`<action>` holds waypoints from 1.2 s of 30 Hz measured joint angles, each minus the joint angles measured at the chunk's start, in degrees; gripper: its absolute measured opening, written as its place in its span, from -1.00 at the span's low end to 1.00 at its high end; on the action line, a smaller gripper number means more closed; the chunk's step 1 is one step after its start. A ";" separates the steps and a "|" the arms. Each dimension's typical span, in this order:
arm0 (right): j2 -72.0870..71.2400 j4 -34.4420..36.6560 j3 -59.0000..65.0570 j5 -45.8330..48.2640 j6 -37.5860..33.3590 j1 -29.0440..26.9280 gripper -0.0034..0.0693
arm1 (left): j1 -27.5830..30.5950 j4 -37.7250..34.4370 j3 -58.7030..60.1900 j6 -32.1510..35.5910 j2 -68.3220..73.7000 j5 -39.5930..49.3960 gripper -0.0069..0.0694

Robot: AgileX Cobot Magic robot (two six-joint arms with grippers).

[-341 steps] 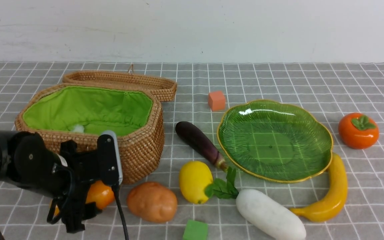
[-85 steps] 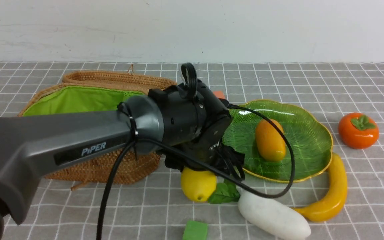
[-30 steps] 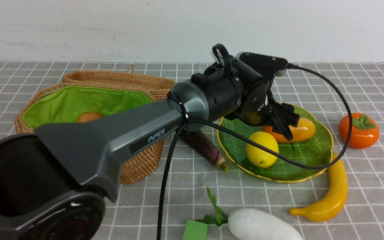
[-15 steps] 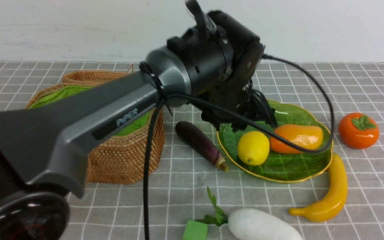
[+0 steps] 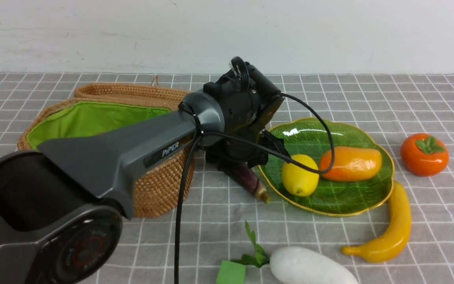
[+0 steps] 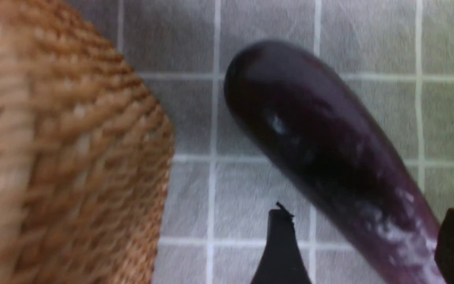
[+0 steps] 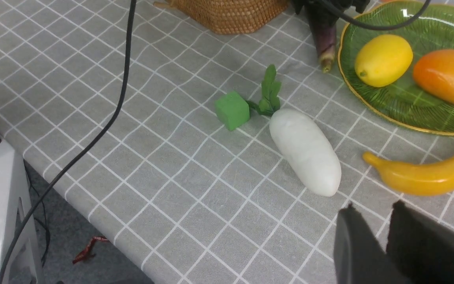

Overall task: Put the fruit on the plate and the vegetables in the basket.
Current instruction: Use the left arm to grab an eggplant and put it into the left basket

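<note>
Left arm (image 5: 164, 138): one, its jaws spread, fingertips on either side of the eggplant (image 6: 329, 130); I see no grip.
Right arm's jaws: one pair, blurred; I cannot tell whether spread or pressed together.
Basket (image 5: 164, 185), green-lined: left of the left jaws.
Plate (image 5: 341, 201): just right of them, bearing lemon (image 5: 300, 175) and mango (image 5: 353, 163).
Persimmon (image 5: 424, 156): well right of them, past the plate.
Banana (image 5: 392, 232): right of them, nearer me.
Radish (image 5: 309, 266), on the counter (image 5: 160, 252): nearer me than the left jaws, green cube (image 5: 231, 272) by its leaves.
</note>
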 joint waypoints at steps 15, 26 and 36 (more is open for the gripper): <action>0.00 -0.02 0.00 -0.04 -0.44 0.00 -0.49 | 0.57 4.91 0.00 -5.48 0.54 -5.63 0.47; 0.00 0.03 0.00 -0.04 -1.08 0.00 -0.48 | 1.29 4.06 0.00 -6.67 3.40 -5.83 0.47; 0.00 0.03 0.00 -0.04 -1.33 0.00 -0.46 | 1.29 3.87 0.05 -7.25 5.08 -4.14 0.38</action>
